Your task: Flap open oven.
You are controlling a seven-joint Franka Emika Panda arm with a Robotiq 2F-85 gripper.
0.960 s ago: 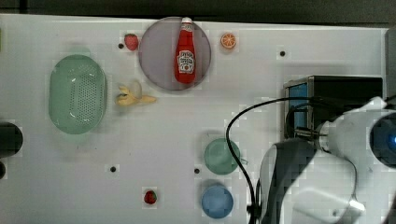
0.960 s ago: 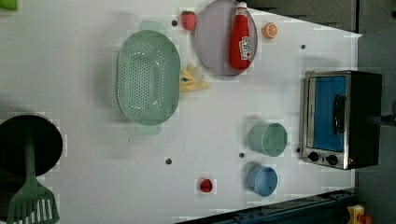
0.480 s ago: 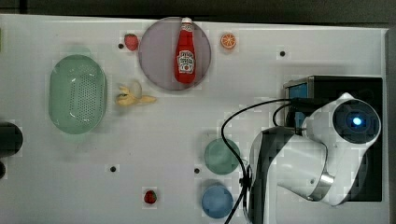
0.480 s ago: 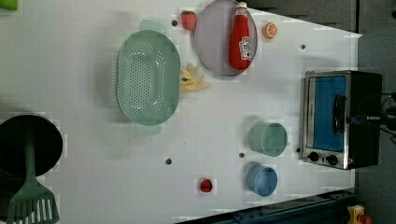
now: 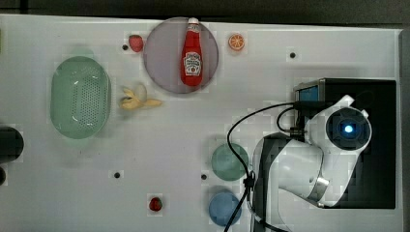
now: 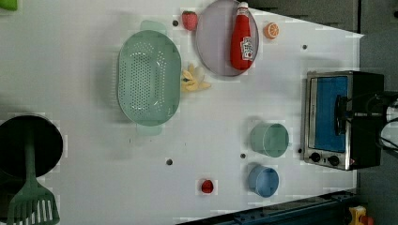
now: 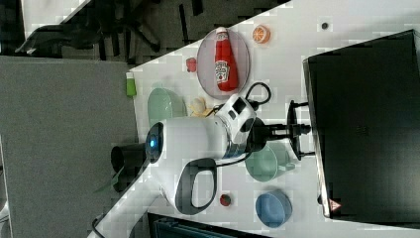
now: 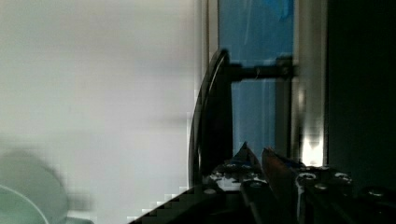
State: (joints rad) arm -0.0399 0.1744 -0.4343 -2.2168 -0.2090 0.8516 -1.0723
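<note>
Found the gripper [image 7: 302, 130] right at the front of the oven [image 5: 372, 92], with both fingers [image 8: 245, 156] drawn together and nothing held between them. Judged the tips to be tucked just behind the dark bar handle [image 8: 215, 116], between the bar and the blue glass door [image 6: 328, 112], but could not confirm touch. Saw the handle's long axis running along the oven front, parallel to the table's edge at the top view's right, so crossed by the fingers about at its middle. Noted the door closed against the silver frame. Placed the oven at the table [image 5: 290, 96] edge on the top view's right, well away from the corners, door facing the top view's left toward the green cup [image 5: 229, 162]. Reckoned that the coming pull had to go away from the glass, toward the top view's left, and then downward. Compared with one second before: found the wrist moved mainly downward, with only a slight shift to the side.
</note>
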